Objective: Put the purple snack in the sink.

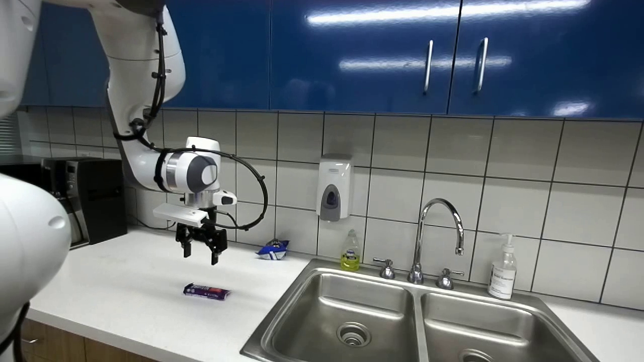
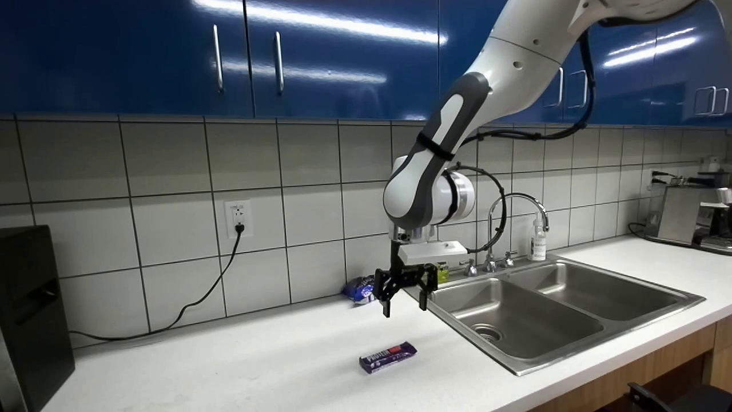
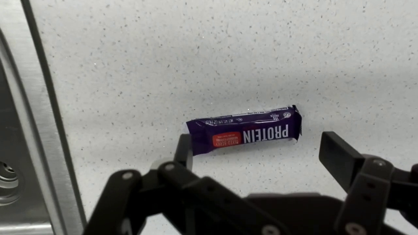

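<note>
The purple snack point(image 1: 206, 291) is a dark purple bar with a red patch, lying flat on the white counter. It also shows in an exterior view point(image 2: 389, 357) and in the wrist view point(image 3: 246, 129), where its length runs roughly from finger to finger. My gripper point(image 1: 201, 255) is open and empty, fingers pointing down, some way above the counter near the snack. It also shows in an exterior view point(image 2: 405, 310) and in the wrist view point(image 3: 254, 138), where the left finger covers a bit of the snack's end. The double-basin steel sink point(image 1: 419, 322) is set in the counter beside the snack.
A blue packet point(image 1: 273, 250) lies near the tiled wall. A yellow soap bottle point(image 1: 350, 254), a chrome faucet point(image 1: 418, 241) and a pump bottle point(image 1: 503, 274) stand along the sink's back. A soap dispenser point(image 1: 334, 187) hangs on the wall. Blue cabinets point(image 1: 352, 50) hang above.
</note>
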Robot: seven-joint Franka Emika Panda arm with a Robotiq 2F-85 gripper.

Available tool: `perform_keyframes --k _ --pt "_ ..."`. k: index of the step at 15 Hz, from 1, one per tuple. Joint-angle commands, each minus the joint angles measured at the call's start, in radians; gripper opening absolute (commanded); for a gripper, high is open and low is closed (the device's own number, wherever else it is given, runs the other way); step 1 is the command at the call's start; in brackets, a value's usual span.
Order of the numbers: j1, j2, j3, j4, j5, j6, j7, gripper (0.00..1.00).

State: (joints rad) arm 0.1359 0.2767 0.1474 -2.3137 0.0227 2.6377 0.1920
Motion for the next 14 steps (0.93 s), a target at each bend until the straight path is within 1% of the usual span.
perform_keyframes --k 1,5,11,12,14 --pt "0.036 0.096 -0.032 0.102 -0.045 -0.021 0.003 1.00" --pt "0.068 0.159 -0.059 0.157 -0.084 -0.040 0.007 1.00" --pt "0.105 0.209 -0.093 0.192 -0.122 -0.047 0.017 1.00" --pt "0.086 0.197 -0.074 0.162 -0.092 -0.012 -0.003 1.00" --pt "0.088 0.204 -0.075 0.163 -0.093 -0.011 -0.003 1.00"
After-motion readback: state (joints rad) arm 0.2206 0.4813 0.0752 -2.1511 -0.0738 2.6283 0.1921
